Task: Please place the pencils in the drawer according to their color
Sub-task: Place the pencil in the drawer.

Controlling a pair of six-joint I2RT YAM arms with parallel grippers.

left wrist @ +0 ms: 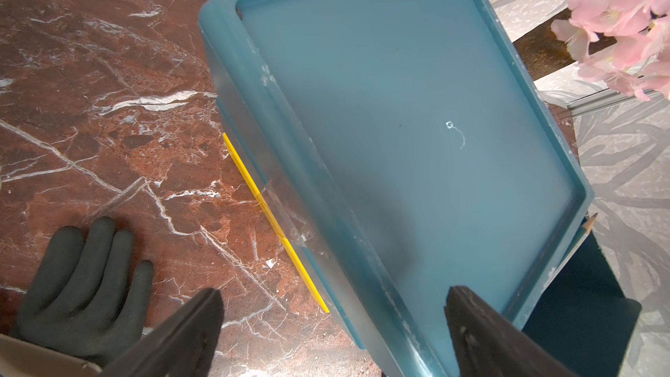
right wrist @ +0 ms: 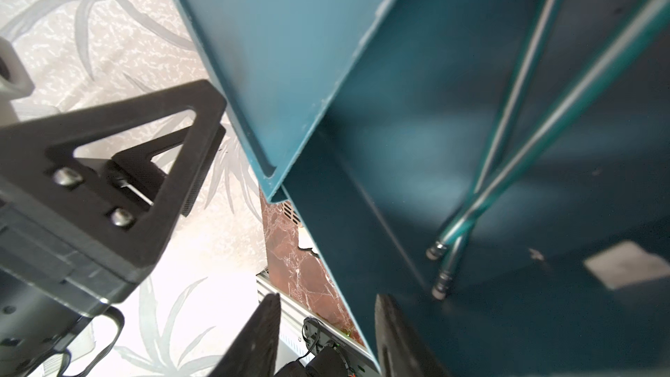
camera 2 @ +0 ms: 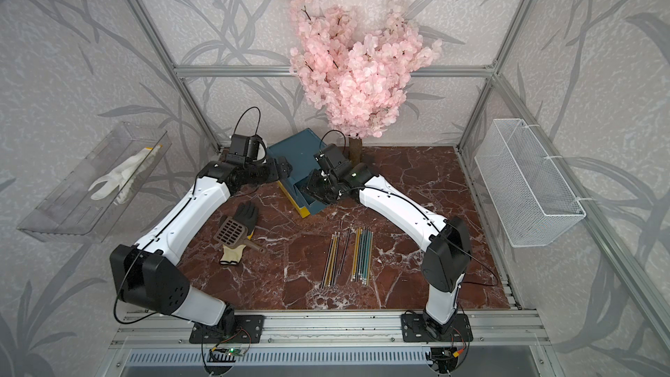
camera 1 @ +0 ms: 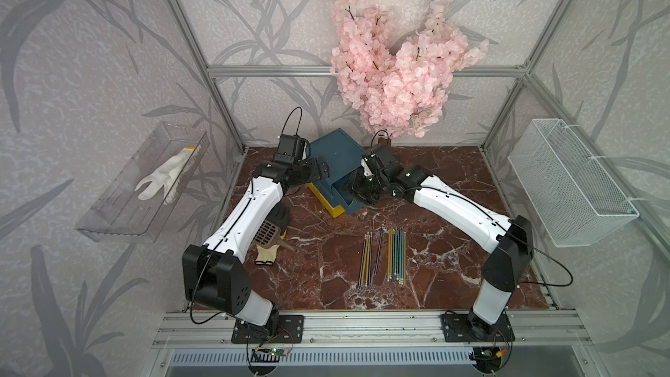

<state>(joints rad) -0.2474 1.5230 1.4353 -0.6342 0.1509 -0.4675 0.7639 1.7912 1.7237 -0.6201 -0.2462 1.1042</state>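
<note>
The drawer chest (camera 1: 335,155) is teal and stands at the back of the table in both top views (camera 2: 293,154). Its yellow bottom drawer (camera 1: 326,202) shows, and one teal drawer (camera 1: 350,199) is pulled out. Two teal pencils (right wrist: 507,139) lie inside that open drawer. My right gripper (right wrist: 326,320) is open, its fingers on either side of the drawer's wall, holding nothing. My left gripper (left wrist: 337,302) is wide open at the chest's left top edge. Several yellow, dark and teal pencils (camera 1: 384,257) lie in two bunches on the table (camera 2: 353,257).
A black and cream glove (camera 1: 279,219) with a brown slotted scoop (camera 1: 268,233) on it lies at the left. Pink blossoms (camera 1: 391,67) hang behind the chest. A clear tray (camera 1: 119,212) and a white mesh basket (camera 1: 569,183) hang on the side walls.
</note>
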